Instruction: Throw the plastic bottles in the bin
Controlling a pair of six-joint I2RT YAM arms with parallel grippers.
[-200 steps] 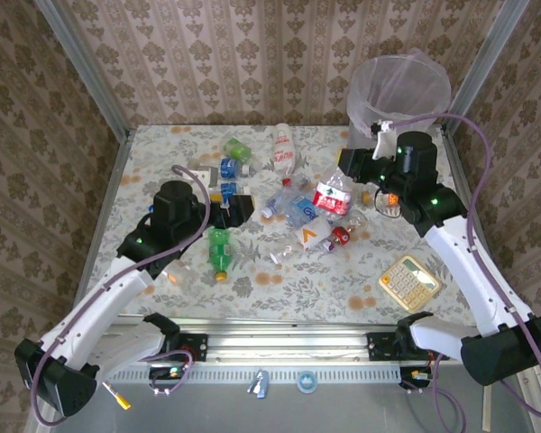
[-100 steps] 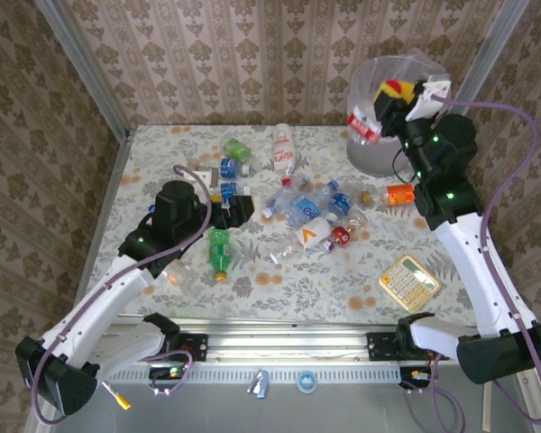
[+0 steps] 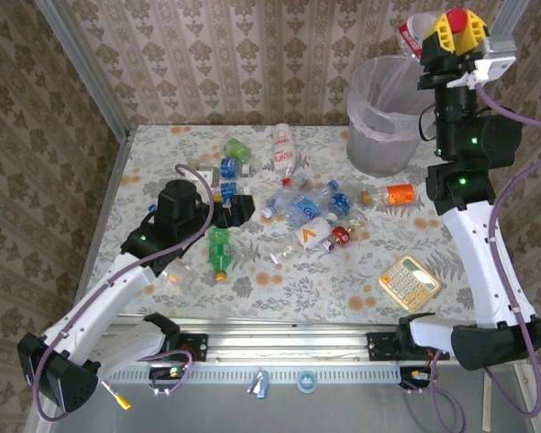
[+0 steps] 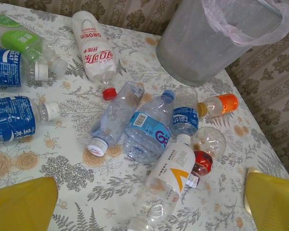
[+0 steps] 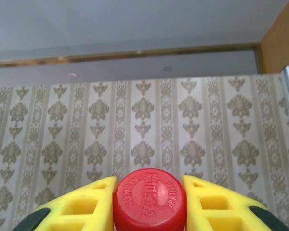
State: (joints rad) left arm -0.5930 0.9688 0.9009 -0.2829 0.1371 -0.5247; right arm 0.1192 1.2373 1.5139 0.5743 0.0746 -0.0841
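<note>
While clamped on the red-capped neck of a plastic bottle (image 3: 414, 34), the right hand (image 3: 456, 27) hangs raised well above the bin (image 3: 383, 135), toward its right side. An orange-labelled bottle (image 3: 397, 193) lies on the counter (image 3: 162, 153) just in front of the bin, and the other bottles (image 3: 302, 212) are scattered to the bin's left. Farther left of the bin, the left hand (image 3: 237, 207) has its fingers spread wide, holding nothing.
</note>
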